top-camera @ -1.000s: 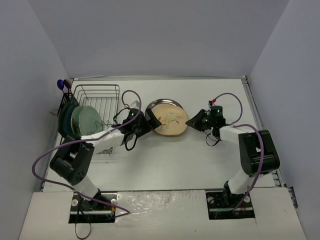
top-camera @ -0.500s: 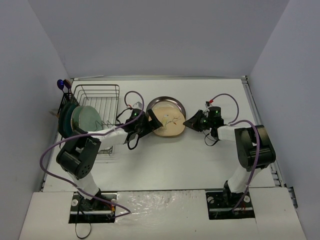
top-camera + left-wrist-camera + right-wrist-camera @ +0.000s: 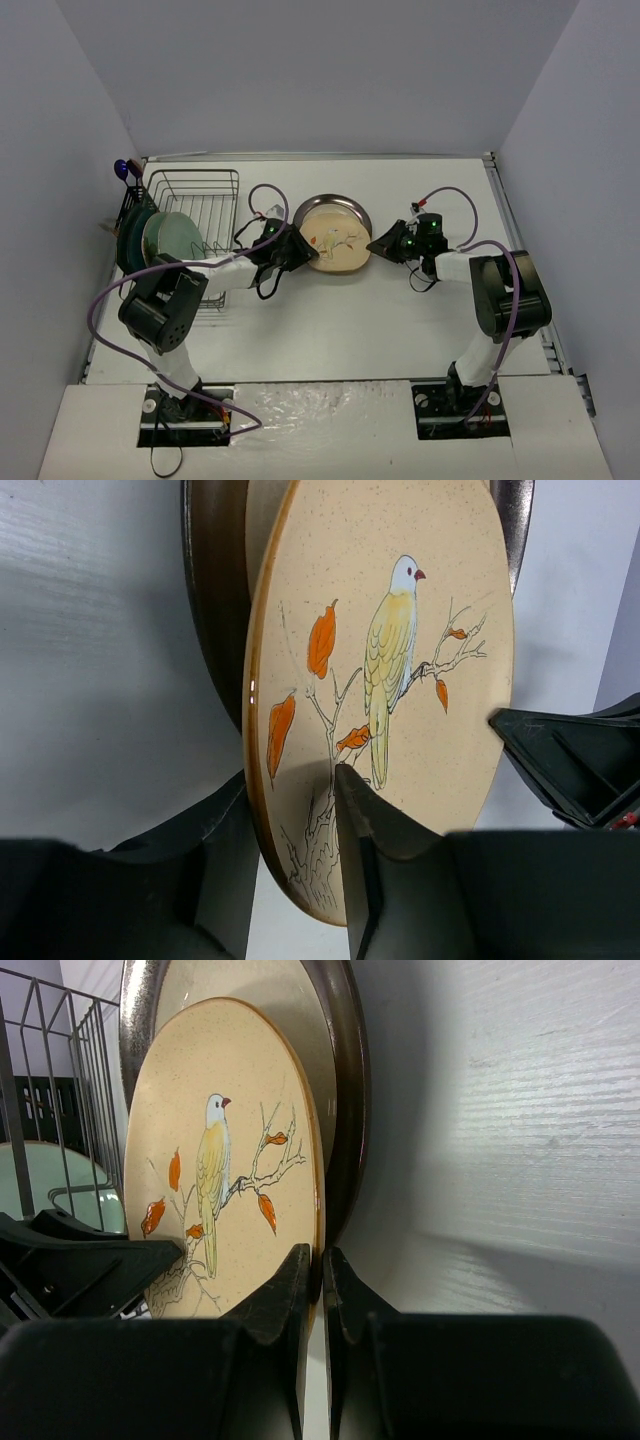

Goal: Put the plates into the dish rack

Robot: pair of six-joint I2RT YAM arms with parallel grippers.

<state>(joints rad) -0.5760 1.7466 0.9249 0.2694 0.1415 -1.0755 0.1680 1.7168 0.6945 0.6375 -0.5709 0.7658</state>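
A cream plate (image 3: pixel 335 243) (image 3: pixel 400 660) (image 3: pixel 220 1160) painted with a bird is held tilted over a brown-rimmed plate (image 3: pixel 352 207) (image 3: pixel 215 610) (image 3: pixel 345 1090) mid-table. My left gripper (image 3: pixel 300 245) (image 3: pixel 295 810) is closing on the cream plate's left rim, one finger on its face and one behind. At the opposite rim, my right gripper (image 3: pixel 375 246) (image 3: pixel 318 1265) pinches the same plate. The black wire dish rack (image 3: pixel 195 190) (image 3: pixel 60 1080) stands at the far left. It holds a pale mint plate (image 3: pixel 170 240) and a dark teal one (image 3: pixel 130 240) upright.
A small caddy with a blue item (image 3: pixel 123 168) hangs on the rack's left side. White walls close in the table on three sides. The rack's back half shows bare wires.
My left gripper slid right onto the cream plate's left rim and its jaws began to close on it. The right gripper edged slightly left, still gripping the plate.
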